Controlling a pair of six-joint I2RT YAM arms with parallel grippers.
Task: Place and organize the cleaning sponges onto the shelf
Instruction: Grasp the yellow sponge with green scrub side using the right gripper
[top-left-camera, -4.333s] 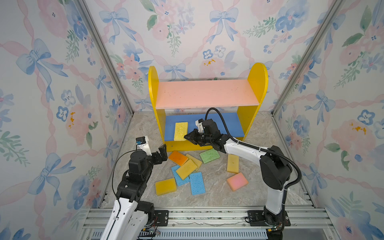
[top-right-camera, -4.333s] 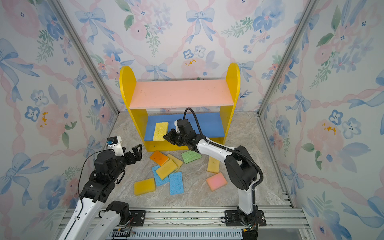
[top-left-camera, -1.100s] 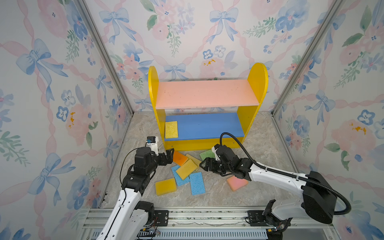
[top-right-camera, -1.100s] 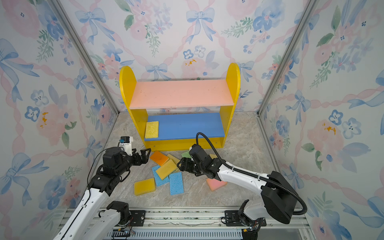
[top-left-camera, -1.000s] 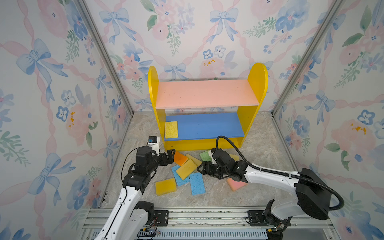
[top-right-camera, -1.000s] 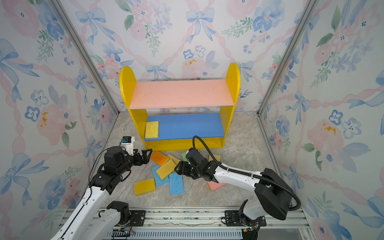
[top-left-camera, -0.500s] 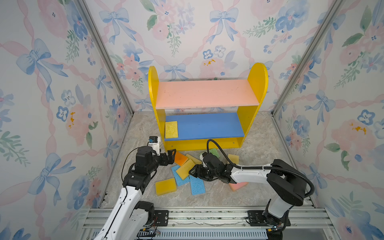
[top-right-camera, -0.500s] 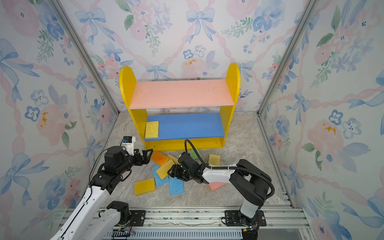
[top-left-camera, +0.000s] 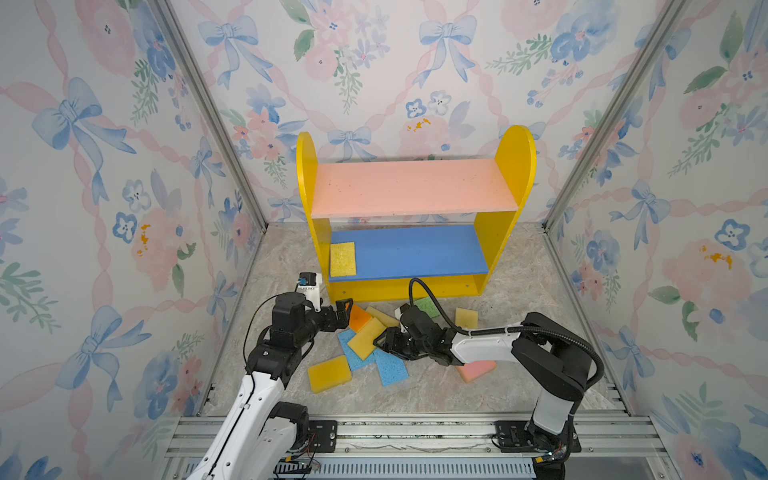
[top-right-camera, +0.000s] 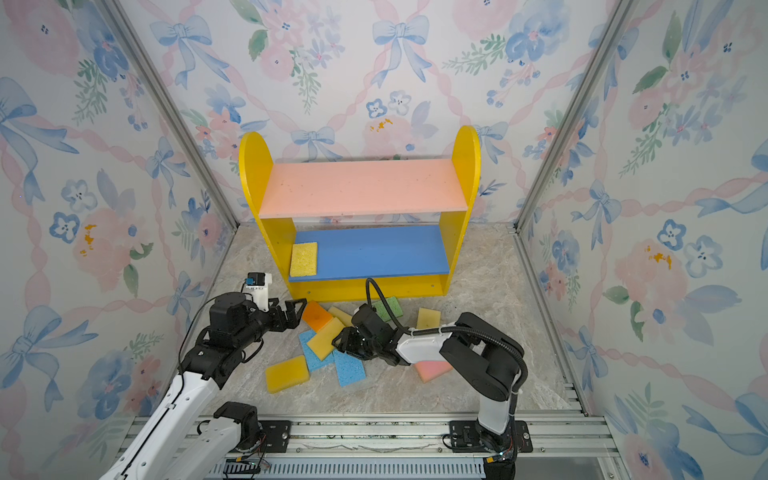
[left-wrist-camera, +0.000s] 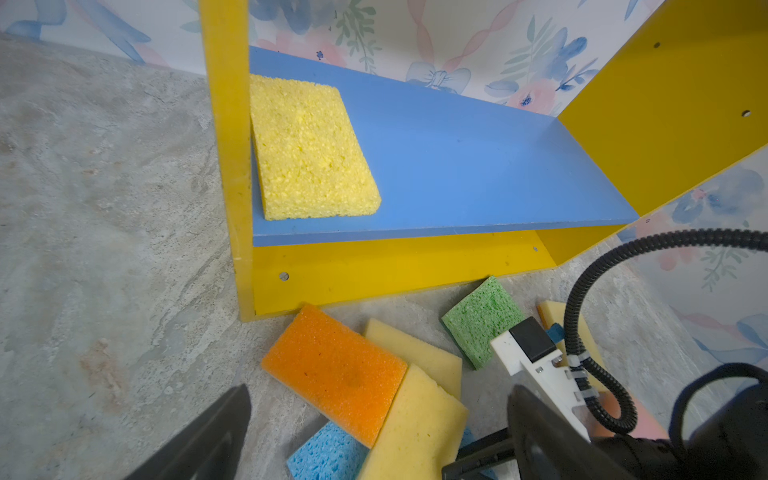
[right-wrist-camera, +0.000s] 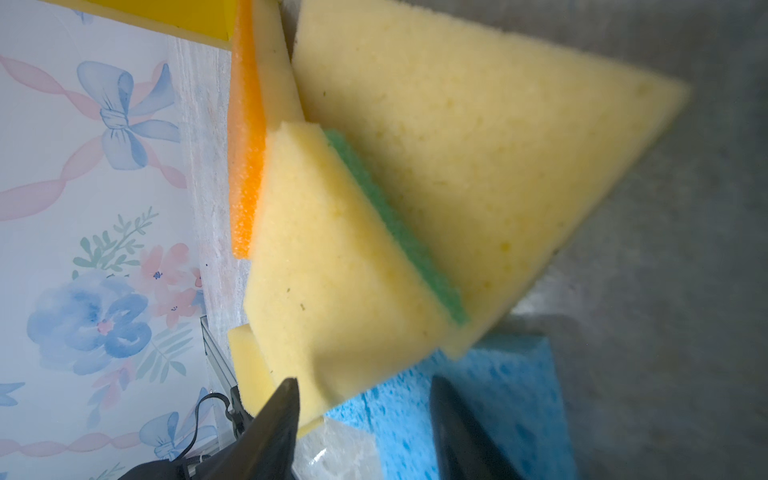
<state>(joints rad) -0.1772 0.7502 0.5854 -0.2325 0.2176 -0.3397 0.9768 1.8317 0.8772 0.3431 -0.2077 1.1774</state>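
Observation:
The shelf (top-left-camera: 513, 166) stands at the back, and one yellow sponge (top-left-camera: 343, 259) lies at the left end of its blue lower board (left-wrist-camera: 457, 166). The other cleaning sponges lie loose on the floor before it. Among them are an orange one (top-left-camera: 359, 318), a green one (top-left-camera: 428, 306), two blue (top-left-camera: 390, 368) and a pink one (top-left-camera: 478, 370). My right gripper (top-left-camera: 384, 343) lies low at the corner of a yellow sponge (right-wrist-camera: 332, 257) with a green layer. Its jaws are partly closed with a gap still showing. My left gripper (left-wrist-camera: 379, 390) hangs open over the orange sponge (left-wrist-camera: 332, 365).
The floral walls close in on three sides, and a metal rail (top-left-camera: 415, 432) runs along the front. The right arm's black cable (left-wrist-camera: 582, 291) arches over the green sponge. A golden sponge (top-left-camera: 329, 373) lies nearest the front and another yellow one (top-left-camera: 466, 318) lies to the right.
My right gripper has come down from the shelf to the yellow sponge in the pile, and its jaws have opened partway. The left arm has hardly moved.

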